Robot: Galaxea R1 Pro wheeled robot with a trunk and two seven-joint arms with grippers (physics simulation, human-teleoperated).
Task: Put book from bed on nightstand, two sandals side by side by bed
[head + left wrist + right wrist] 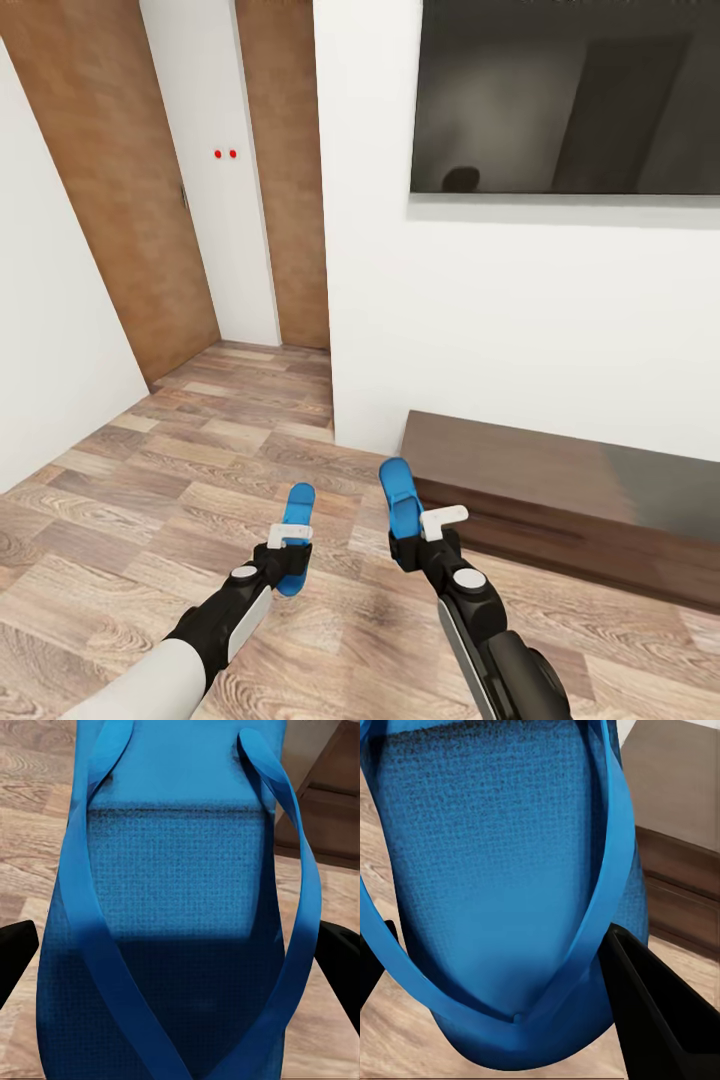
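1. A blue sandal (298, 520) is held in the left gripper (290, 560), whose jaws are around the sole's middle; in the left wrist view the black fingers (16, 952) are seen on either side of the sandal (180, 907), clear of its edges.
2. A second blue sandal (400, 500) is clamped by the right gripper (420, 545); in the right wrist view one dark finger (660, 1012) is seen against the edge of the sole (502, 885).
3. Both sandals are carried in the air above the wood-plank floor (180, 480), apart from each other, neither resting on anything.
4. Each sandal's long axis is laid along its gripper, and its far end is pointed forward, away from the robot and slightly upward, towards the white wall (480, 330) and the long dark-brown bench (560, 490). The strap sides are turned to the wrist cameras.
5. The step in hand is judged to be the carrying of the pair to the bed. Tan doors (120, 200) and a dark wall panel (570, 95) are faced instead, so the robot appears to be in transit.
6. The next move is judged to require that the base be turned until the bed's edge is found, and that the sandals then be lowered flat onto the floor beside it, long axes parallel, edges close together.
7. The book step cannot be judged from here.
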